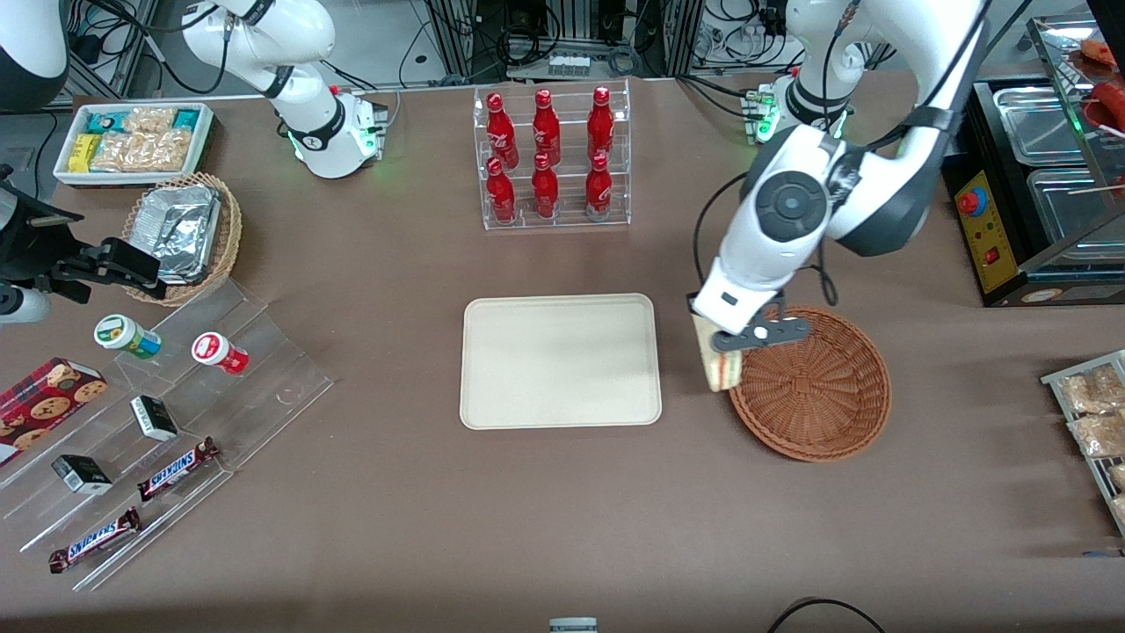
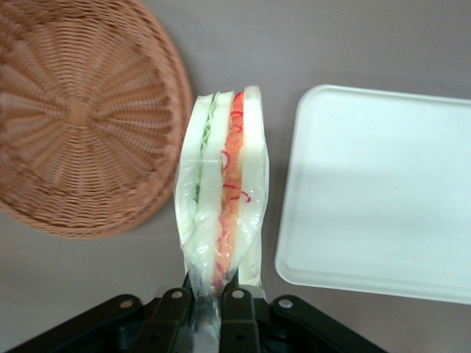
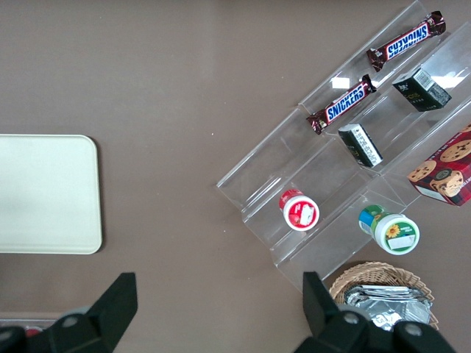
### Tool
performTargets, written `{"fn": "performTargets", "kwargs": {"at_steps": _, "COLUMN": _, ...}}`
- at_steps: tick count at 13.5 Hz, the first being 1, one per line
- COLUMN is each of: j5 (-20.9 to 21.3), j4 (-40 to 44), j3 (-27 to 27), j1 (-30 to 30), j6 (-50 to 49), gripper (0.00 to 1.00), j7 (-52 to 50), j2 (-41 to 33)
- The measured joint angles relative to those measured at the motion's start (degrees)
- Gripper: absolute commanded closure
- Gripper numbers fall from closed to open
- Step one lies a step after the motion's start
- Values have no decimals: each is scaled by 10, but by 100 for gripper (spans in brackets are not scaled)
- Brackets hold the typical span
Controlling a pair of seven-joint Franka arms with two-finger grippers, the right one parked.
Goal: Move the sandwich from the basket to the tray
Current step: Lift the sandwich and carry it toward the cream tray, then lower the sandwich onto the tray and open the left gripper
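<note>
From where I sit, the tray (image 1: 561, 361) lies flat on the brown surface (image 1: 369, 492) with nothing on it, so the placing is not yet done. Next along in the front view, my end effector (image 1: 726, 345) is clenched on the sandwich (image 1: 719, 367), gripping the plastic wrap at one end so the wedge hangs free in the air. It sits over the gap between the tray and the basket (image 1: 813, 387), just at the basket's rim. The basket itself holds nothing now. I judge the pickup finished and the carry roughly midway: what is left is to travel over the tray, lower, and release.
</note>
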Motion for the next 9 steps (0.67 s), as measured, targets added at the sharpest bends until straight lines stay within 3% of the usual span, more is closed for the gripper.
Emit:
{"fn": "performTargets", "kwargs": {"at_steps": 7, "j5": 2, "j4": 13, "j3": -10, "j1": -85, "j6": 64, "gripper": 100, "j7": 1, "j2": 60}}
{"fn": "performTargets", "kwargs": {"at_steps": 9, "j5": 21, "j4": 39, "j3": -10, "j1": -107, "j6": 64, "gripper": 100, "j7": -2, "j2": 89}}
